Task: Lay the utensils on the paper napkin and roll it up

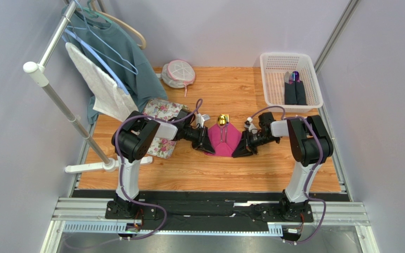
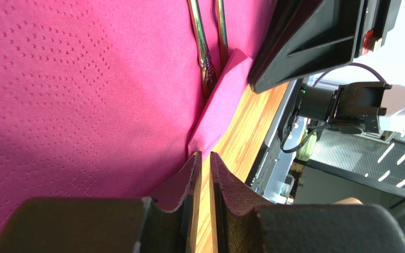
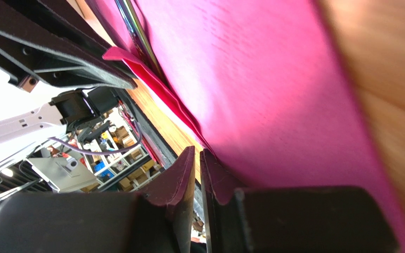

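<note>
The magenta paper napkin (image 1: 223,140) lies mid-table with its near edge folded up. On it lie the gold utensils (image 1: 222,120), with their shiny heads at the far end; two thin handles (image 2: 202,42) run side by side to their ends under the near fold. My left gripper (image 1: 205,138) is at the napkin's left edge. Its jaws (image 2: 204,154) stand a narrow slit apart, wood showing through, the napkin's edge just beyond the tips. My right gripper (image 1: 240,147) is at the right edge. Its jaws (image 3: 198,149) are almost together where the napkin's edge meets them; a pinch is not discernible.
A floral cloth (image 1: 162,129) lies under the left arm. A clothes rack (image 1: 56,103) with a teal garment (image 1: 120,47) and white towel (image 1: 101,87) stands at the left. A white basket (image 1: 266,79) at the back right holds dark items (image 1: 294,90). A mesh pouch (image 1: 178,73) sits at the back.
</note>
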Action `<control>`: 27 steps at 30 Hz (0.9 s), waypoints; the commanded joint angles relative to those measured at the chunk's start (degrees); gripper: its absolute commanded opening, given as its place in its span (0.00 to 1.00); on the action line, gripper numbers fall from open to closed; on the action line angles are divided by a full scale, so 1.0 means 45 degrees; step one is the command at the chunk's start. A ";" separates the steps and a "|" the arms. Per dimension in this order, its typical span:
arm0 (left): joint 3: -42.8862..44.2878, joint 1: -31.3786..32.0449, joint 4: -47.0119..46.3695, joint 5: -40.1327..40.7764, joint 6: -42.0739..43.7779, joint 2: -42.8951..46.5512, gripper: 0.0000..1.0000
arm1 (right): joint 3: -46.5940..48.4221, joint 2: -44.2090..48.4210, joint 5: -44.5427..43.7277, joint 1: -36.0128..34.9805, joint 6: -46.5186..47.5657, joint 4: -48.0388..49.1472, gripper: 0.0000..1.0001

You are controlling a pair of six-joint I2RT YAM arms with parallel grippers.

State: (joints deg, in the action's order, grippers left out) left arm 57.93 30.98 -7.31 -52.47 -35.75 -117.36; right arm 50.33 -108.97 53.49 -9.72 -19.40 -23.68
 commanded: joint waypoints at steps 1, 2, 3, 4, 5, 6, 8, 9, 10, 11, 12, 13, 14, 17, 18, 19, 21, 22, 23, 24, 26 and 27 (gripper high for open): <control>-0.0081 -0.0088 0.0433 0.0741 0.0600 -0.0385 0.20 | -0.0422 -0.0004 -0.0872 0.0556 0.0931 -0.0752 0.16; -0.0042 -0.0088 0.0453 0.0722 0.0600 -0.0385 0.20 | -0.0480 0.0016 -0.0911 0.0615 0.1028 -0.0850 0.16; -0.0042 -0.0088 0.0433 0.0741 0.0600 -0.0365 0.20 | -0.0480 0.0113 -0.0931 0.0655 0.1165 -0.1005 0.16; -0.0042 -0.0088 0.0453 0.0722 0.0600 -0.0346 0.20 | -0.0480 0.0152 -0.0950 0.0771 0.1224 -0.1104 0.16; -0.0061 -0.0088 0.0453 0.0722 0.0619 -0.0326 0.20 | -0.0442 0.0211 -0.0989 0.0830 0.1321 -0.1182 0.16; -0.0042 -0.0088 0.0453 0.0722 0.0620 -0.0287 0.20 | -0.0383 0.0347 -0.1009 0.0870 0.1361 -0.1395 0.16; -0.0042 -0.0088 0.0434 0.0683 0.0678 -0.0248 0.20 | -0.0305 0.0620 -0.0835 0.0968 0.1440 -0.1534 0.15; -0.0061 -0.0088 0.0395 0.0664 0.0697 -0.0151 0.20 | -0.0285 0.1008 -0.0717 0.0929 0.1362 -0.1457 0.15; -0.0081 -0.0088 0.0375 0.0644 0.0717 -0.0112 0.20 | -0.0266 0.1283 -0.0619 0.0851 0.1110 -0.1340 0.15; -0.0100 -0.0088 0.0336 0.0644 0.0737 -0.0053 0.20 | -0.0227 0.1517 -0.0483 0.0773 0.1011 -0.1242 0.15; -0.0120 -0.0088 0.0336 0.0644 0.0756 -0.0014 0.20 | -0.0110 0.1732 -0.0385 0.0598 0.0855 -0.1029 0.15; -0.0139 -0.0088 0.0297 0.0625 0.0776 0.0006 0.20 | -0.0032 0.2141 -0.0326 0.0480 0.0564 -0.0891 0.16; -0.0159 -0.0088 0.0335 0.0624 0.0776 0.0025 0.20 | 0.0027 0.2280 -0.0325 0.0383 0.0387 -0.0716 0.16; -0.0217 -0.0088 0.0258 0.0624 0.0776 -0.0014 0.20 | 0.0320 0.2574 -0.0441 -0.0164 -0.0237 -0.0170 0.16; -0.0237 -0.0088 0.0219 0.0605 0.0756 -0.0014 0.20 | 0.0398 0.2516 -0.0520 -0.0397 -0.0317 -0.0070 0.15; -0.0256 -0.0088 0.0122 0.0605 0.0698 -0.0014 0.20 | 0.0611 0.2400 -0.0579 -0.0516 -0.0396 -0.0031 0.15; -0.0276 -0.0088 0.0082 0.0566 0.0659 0.0006 0.20 | 0.0808 0.1893 -0.0774 -0.0789 -0.0532 0.0067 0.14; -0.0257 -0.0088 0.0062 0.0585 0.0659 0.0006 0.20 | 0.0944 0.1678 -0.0813 -0.0848 -0.0572 0.0106 0.14; -0.0257 -0.0088 0.0043 0.0585 0.0678 0.0045 0.20 | 0.1003 0.1309 -0.0872 -0.0868 -0.0611 0.0261 0.13; -0.0257 -0.0088 0.0004 0.0605 0.0678 0.0045 0.20 | 0.1023 0.1150 -0.0891 -0.0888 -0.0631 0.0379 0.13; -0.0276 -0.0088 -0.0152 0.0566 0.0620 0.0084 0.20 | 0.1062 0.0702 -0.1124 -0.0907 -0.0592 0.0555 0.12; -0.0315 -0.0088 -0.0269 0.0527 0.0484 0.0084 0.20 | 0.1121 0.0603 -0.1184 -0.0888 -0.0534 0.0556 0.11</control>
State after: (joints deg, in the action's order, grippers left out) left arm 57.80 30.98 -7.79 -52.69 -35.46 -117.34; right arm 53.74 -103.20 50.50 -13.80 -20.82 -23.86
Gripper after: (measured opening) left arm 0.203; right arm 0.125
